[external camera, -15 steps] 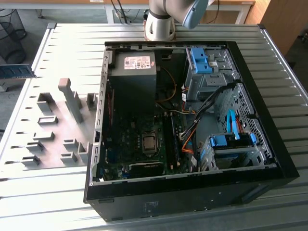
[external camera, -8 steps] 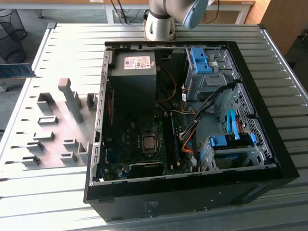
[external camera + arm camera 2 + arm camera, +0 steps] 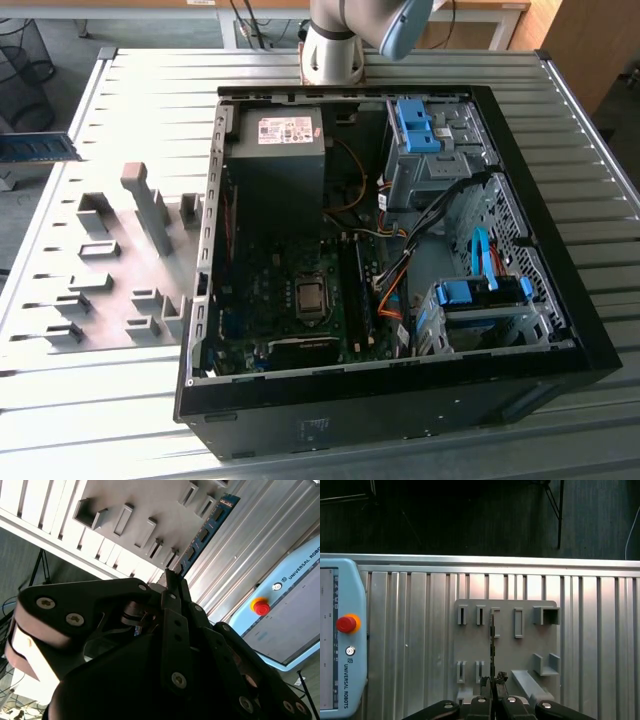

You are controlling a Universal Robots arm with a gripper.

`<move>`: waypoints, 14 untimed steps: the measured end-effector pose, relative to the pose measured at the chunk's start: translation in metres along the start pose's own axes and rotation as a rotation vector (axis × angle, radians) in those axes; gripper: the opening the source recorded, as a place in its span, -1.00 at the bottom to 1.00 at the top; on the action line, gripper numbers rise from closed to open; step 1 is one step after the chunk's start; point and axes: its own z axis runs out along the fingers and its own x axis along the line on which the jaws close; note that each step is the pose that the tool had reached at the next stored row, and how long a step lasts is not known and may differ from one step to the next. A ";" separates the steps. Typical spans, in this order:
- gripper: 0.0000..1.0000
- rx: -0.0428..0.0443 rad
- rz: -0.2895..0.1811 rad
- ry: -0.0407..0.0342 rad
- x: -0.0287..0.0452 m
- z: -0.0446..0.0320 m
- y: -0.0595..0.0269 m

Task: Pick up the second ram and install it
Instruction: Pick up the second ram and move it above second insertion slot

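Gripper (image 3: 492,681), black, pinches the middle of the second ram (image 3: 205,530), a long flat blue-green circuit-board stick, above the grey plastic holder plate (image 3: 470,645); the ram (image 3: 40,147) shows at the exterior view's left edge.

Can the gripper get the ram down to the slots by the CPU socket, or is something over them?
Probably yes. The gripper holds the second ram; the case lies open and the slots look uncovered, though cables run close beside.
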 end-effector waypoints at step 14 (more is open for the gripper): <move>-0.73 -0.0001 0.000 0.0000 0.0000 -0.0004 -0.0108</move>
